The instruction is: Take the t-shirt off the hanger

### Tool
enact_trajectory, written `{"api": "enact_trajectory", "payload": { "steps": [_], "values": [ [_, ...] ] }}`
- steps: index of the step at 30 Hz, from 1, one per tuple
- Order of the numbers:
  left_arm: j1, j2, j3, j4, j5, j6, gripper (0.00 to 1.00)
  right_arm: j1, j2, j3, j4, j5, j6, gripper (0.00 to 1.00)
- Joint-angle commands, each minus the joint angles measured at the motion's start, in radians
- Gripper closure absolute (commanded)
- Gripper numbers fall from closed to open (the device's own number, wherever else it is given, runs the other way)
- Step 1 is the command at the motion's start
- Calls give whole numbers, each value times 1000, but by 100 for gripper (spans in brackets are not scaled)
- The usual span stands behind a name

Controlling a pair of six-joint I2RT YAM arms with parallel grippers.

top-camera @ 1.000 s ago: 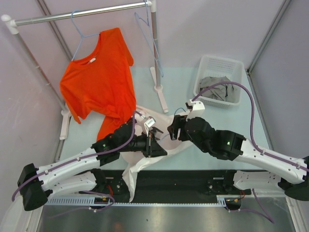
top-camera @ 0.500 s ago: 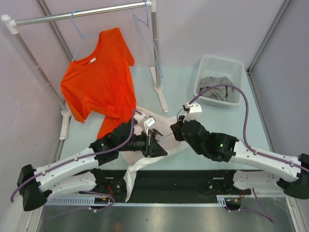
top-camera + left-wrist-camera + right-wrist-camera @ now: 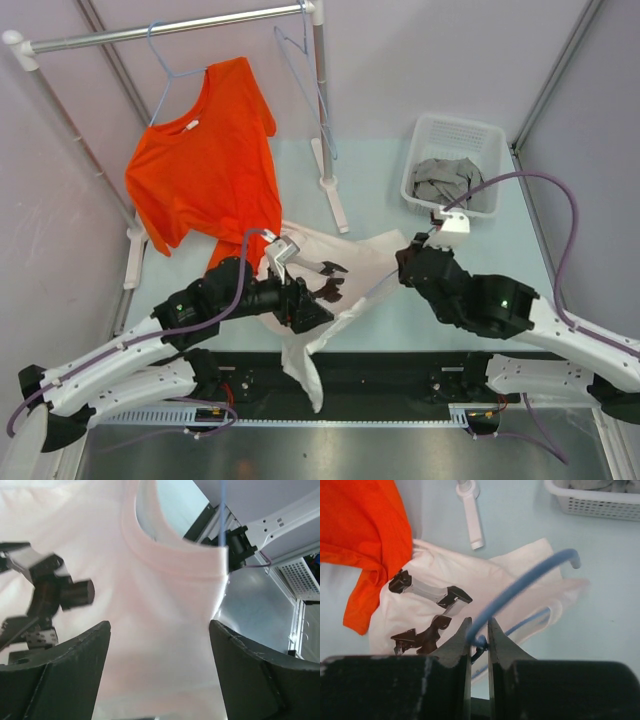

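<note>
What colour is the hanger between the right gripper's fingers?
Blue; the hanger shows best in the right wrist view.

The top view is lit brightly and evenly, and only faint, soft shadows are cast around the white t-shirt (image 3: 355,252). In the left wrist view that t-shirt is washed out, and the fingers (image 3: 55,680) below it are sharp.

Overhead camera and close wrist cameras share the t-shirt (image 3: 360,255)

Printed wht t-shirt (image 3: 350,255) and blue hanger (image 3: 520,587), both left of basket (image 3: 470,130). Basket wht, lattice pattern, w/ grey cloth (image 3: 445,180) inside. Plain orange tee (image 3: 205,160) further left of basket. Table (image 3: 380,190) under basket pale teal.
</note>
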Motion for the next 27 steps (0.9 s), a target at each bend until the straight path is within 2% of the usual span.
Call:
{"api": "enact_trajectory", "payload": {
  "steps": [1,4,11,14,15,17,18,20,21,24,27],
  "values": [
    [-5,-23,-83,46,97,-20,14,-36,-65,74,-124,101,102,100],
    [-5,-59,-120,77,122,-46,14,-76,-75,93,-169,94,119,100],
    [-5,-145,-144,154,203,-75,12,-107,-38,103,-134,59,85,100],
    [-16,-125,-137,226,262,-69,12,-131,-9,120,-129,45,102,100],
    [-56,-110,-114,223,253,-39,14,-143,17,143,-132,32,117,100],
    [-137,-53,-77,185,176,9,15,-186,51,172,-169,18,180,100],
    [-241,-37,-43,150,32,65,15,-200,69,212,-182,3,195,100],
    [-350,-10,-31,134,-144,119,15,-234,122,252,-227,-4,244,100],
    [-449,9,-29,136,-297,161,14,-242,135,270,-244,-7,260,100],
    [-597,38,-80,229,-486,213,12,-277,169,324,-256,-31,268,100],
    [-657,78,-109,313,-582,209,9,-292,183,364,-245,-51,249,100]
  ]
}}
